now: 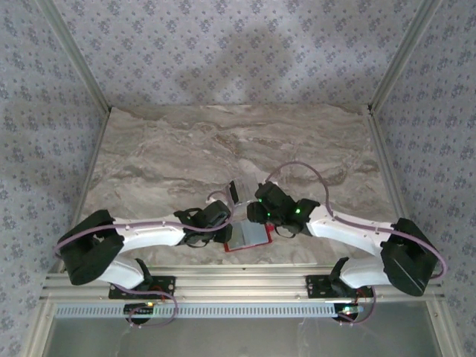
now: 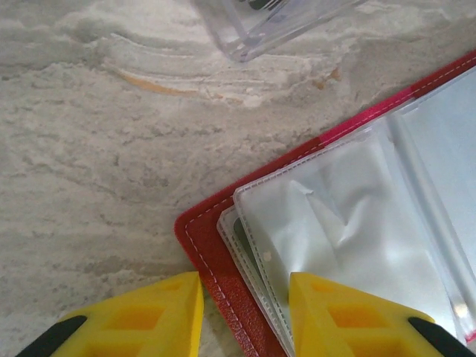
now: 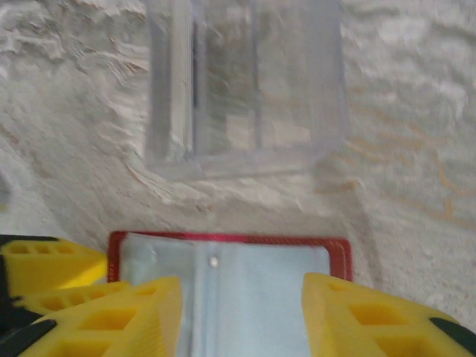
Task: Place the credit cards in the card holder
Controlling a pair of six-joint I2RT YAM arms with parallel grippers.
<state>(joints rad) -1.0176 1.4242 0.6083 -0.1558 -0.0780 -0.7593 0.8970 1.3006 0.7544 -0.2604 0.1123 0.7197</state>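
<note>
The red card holder (image 1: 232, 248) lies open near the table's front edge, with grey-clear sleeves (image 2: 349, 223) facing up. My left gripper (image 2: 245, 316) is low at its left corner. Its yellow fingers (image 2: 149, 316) stand apart, one over the table and one over the sleeves, with the red edge (image 2: 208, 253) between them. My right gripper (image 3: 242, 320) hovers open over the sleeves (image 3: 253, 290), nothing between its fingers. The credit cards (image 3: 182, 89) stand on edge inside a clear plastic box (image 3: 297, 82) just beyond the card holder (image 3: 338, 253).
The clear box (image 1: 236, 190) stands close behind both grippers. Its corner (image 2: 245, 41) shows at the top of the left wrist view. The marble tabletop (image 1: 223, 141) stretches away behind it, with patterned walls (image 1: 44, 111) on three sides. The two arms meet over the card holder.
</note>
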